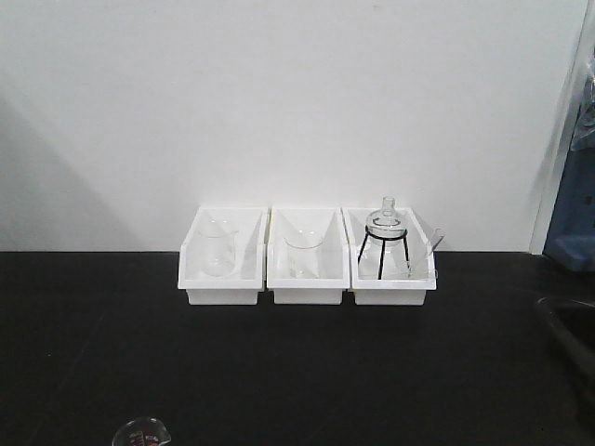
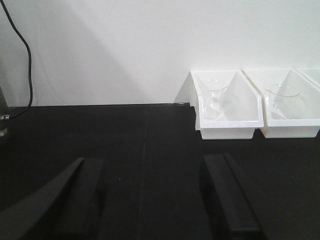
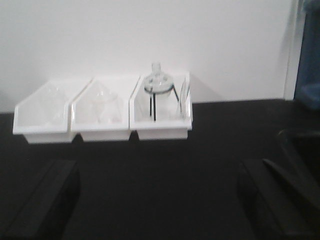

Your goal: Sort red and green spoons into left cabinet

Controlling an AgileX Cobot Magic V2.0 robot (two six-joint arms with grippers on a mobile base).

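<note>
**Spoons and cabinet not in sight; finding them comes first**

Front view: a matte black table (image 1: 279,372) carries three white plastic bins (image 1: 308,279) in a row against the wall, each holding clear glassware. Neither the red and green spoons nor the left cabinet shows here, so how they look cannot be told.

Left wrist view: the left hand (image 2: 150,170) hovers over the table with its dark fingers spread wide and nothing between them. The bins lie ahead and to its right.

Right wrist view: the right hand (image 3: 155,175) is likewise wide open and empty, with the bins ahead and slightly to its left.

The task appears to be at its very start. The next move probably calls for bringing the spoons into view before any grasp.
</note>
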